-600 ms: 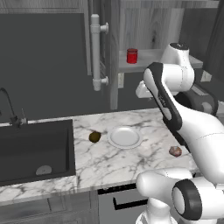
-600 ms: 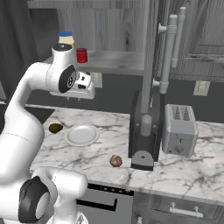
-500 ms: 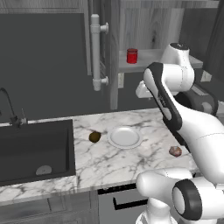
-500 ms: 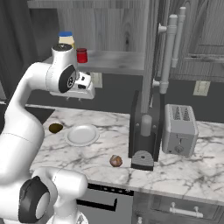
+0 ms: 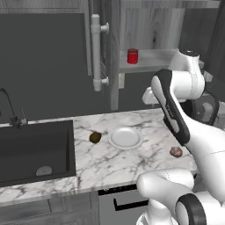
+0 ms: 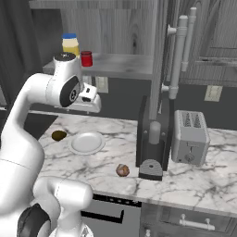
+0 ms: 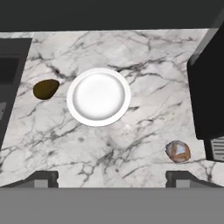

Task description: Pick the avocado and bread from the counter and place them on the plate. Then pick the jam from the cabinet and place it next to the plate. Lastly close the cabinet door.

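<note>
Jaws of the two-finger gripper (image 7: 112, 177) stand wide apart and hold nothing; in the hand view the two dark fingertips (image 7: 41, 178) sit far apart at the bottom edge, looking straight down on the worktop from well above it.

Largest in the scene is the white marble counter with grey veins (image 5: 132, 160), which carries the loose items. Above it hangs the dark grey wood-grain wall cabinet (image 6: 115, 28) with its pale grey shelf, and its tall panelled cabinet door (image 5: 113, 52) stands swung open, the long white tubular bar handle (image 5: 96, 52) upright on its edge. To the left the dark sunken sink basin (image 5: 35, 151) is set into the worktop. On the right, seen from the right base view, a silver toaster (image 6: 190, 138) stands just beside a black block-shaped appliance (image 6: 152, 143).

Near the middle of the marble lies the round shallow white plate with a raised rim (image 7: 78, 114), bare. The small dark olive-green oval avocado (image 7: 46, 89) lies on the marble just beside the plate, between it and the sink, not touching it. The small rounded pinkish-brown bread lump (image 7: 178, 151) lies on the marble well apart from the plate on the opposite side, near the black appliance. The small red cylindrical jam jar (image 5: 132, 56) stands upright on the cabinet shelf, and in the right base view a pale yellow jar with a blue lid (image 6: 70, 45) stands next to it.
</note>
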You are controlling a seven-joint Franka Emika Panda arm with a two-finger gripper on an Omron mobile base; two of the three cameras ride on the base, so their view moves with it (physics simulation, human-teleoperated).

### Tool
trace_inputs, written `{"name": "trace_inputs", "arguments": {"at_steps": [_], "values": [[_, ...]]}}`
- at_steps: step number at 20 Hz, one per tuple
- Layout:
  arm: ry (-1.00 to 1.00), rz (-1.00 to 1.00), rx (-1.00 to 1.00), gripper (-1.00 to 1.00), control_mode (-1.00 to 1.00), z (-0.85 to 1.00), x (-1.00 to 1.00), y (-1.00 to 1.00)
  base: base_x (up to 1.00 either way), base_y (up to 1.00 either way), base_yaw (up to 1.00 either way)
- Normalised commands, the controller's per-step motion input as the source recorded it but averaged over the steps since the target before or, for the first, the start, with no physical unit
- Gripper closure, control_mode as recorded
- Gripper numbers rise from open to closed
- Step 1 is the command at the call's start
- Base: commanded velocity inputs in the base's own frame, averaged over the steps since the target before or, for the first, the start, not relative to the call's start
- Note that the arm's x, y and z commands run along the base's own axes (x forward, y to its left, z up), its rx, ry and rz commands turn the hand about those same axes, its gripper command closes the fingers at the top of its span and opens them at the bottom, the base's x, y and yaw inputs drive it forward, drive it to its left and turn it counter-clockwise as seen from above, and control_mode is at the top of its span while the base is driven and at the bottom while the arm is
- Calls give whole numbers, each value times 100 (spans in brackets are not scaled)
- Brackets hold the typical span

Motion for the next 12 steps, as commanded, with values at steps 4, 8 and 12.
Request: {"name": "trace_inputs", "arguments": {"at_steps": [4,8,12], "values": [[0,-11,1,-100,-100,-39,-51,-35,0,0,0],[2,-21,0,-100,-100,-39,-48,-39,0,0,0],[11,-31,0,-100,-100,-33,-40,-38,0,0,0]]}}
